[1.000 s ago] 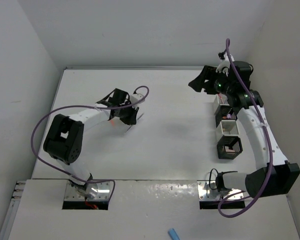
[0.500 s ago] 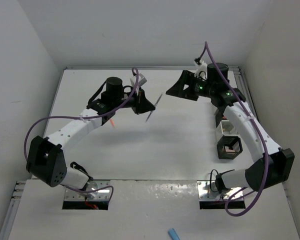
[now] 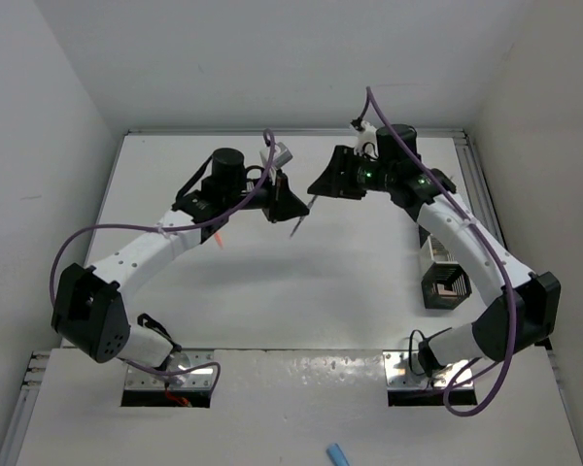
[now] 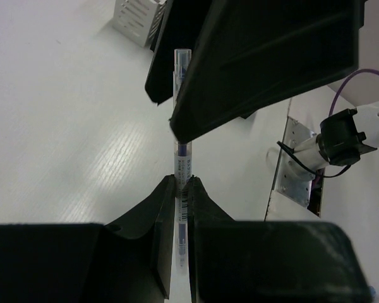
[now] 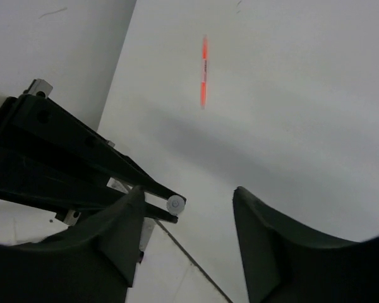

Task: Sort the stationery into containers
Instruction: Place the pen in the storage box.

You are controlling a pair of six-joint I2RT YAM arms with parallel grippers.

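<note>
Pen [image 4: 182,161], a clear barrel with a purple-blue core, hangs in the air over the middle of the desk [image 3: 350,282]. The left pincer [image 4: 182,184] clamps its lower part, jaws closed tight on it. The pen's free end pokes up between the fingers of the right pincer [image 5: 188,197], which stand apart on either side without touching it. The round end cap shows in that gap in the right wrist view. A second ago the left arm was low over the left of the desk and the right arm was out by the containers [image 3: 447,284] on the right. Both have since swung in, the left one rising, to meet mid-desk. That reads as a hand-over: the left side has fetched the pen, and the right, nearer the containers, looks set to take it and drop it in one. The next step would be for the right jaws to close before the left lets go. An orange pen [image 5: 203,71] lies on the desk beyond, not yet sorted. A barcode label [image 4: 184,197] wraps the barrel at the left fingertips, with small print beside it. None of it is legible, and no brand can be made out.
</note>
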